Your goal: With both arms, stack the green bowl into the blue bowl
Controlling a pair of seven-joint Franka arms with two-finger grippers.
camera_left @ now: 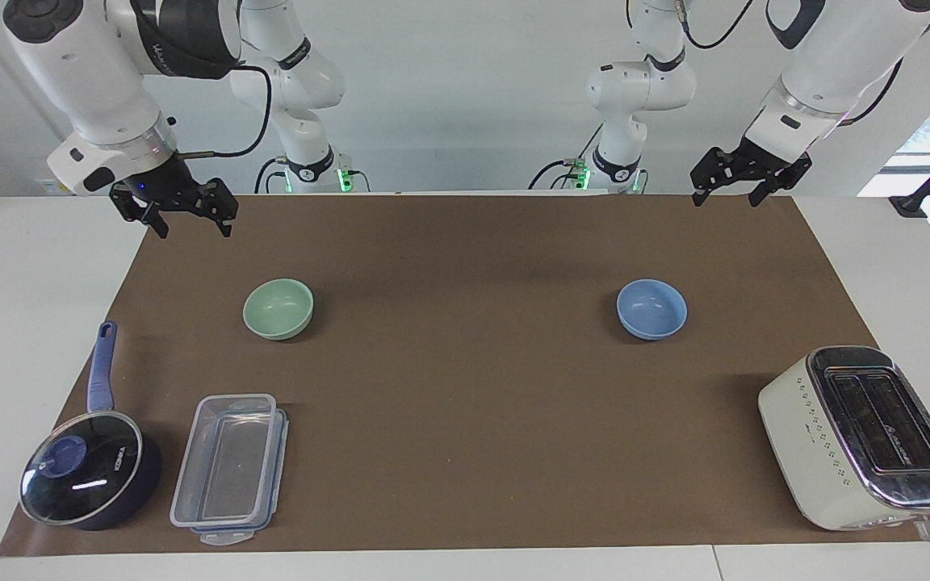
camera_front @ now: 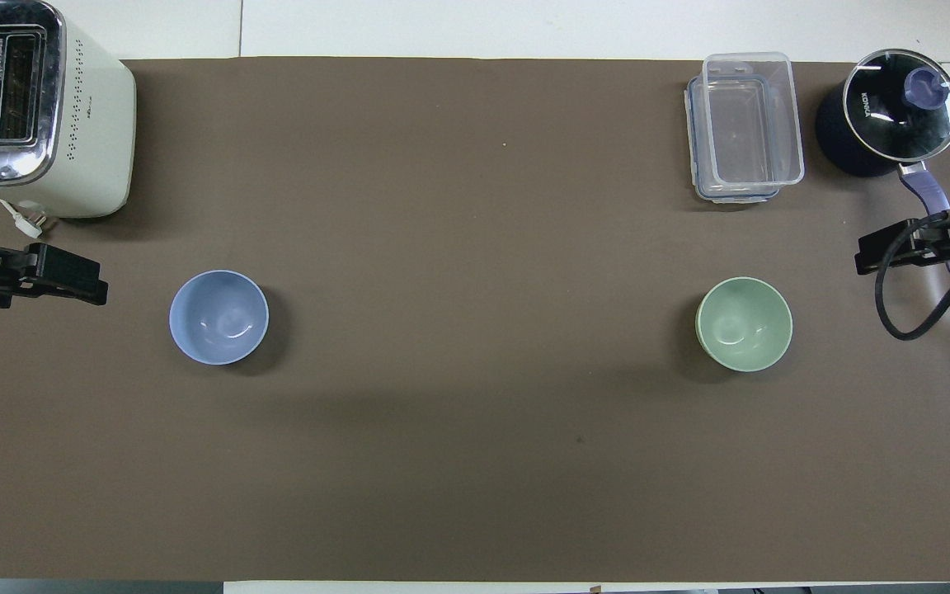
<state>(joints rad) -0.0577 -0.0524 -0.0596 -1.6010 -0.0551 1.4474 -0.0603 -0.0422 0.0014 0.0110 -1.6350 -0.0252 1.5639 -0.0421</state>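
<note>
A brown mat is spread across the table. The toaster is set far from the robots at the left arm's end. The green bowl is placed toward the right arm's end, the blue bowl toward the left arm's, well apart. The right gripper and left gripper are held raised over the mat's corners nearest the robots, fingers spread, nothing gripped.

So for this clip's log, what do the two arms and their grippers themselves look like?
Both arms are glossy white jointed shells with dark grey joint sections and silver wrist rings. Black cables loop along them, and green lights glow at the bases. Each ends in a black two-finger gripper: the right gripper on a white wrist block with a small blue light, the left gripper under a faint pink glow at the wrist.
</note>
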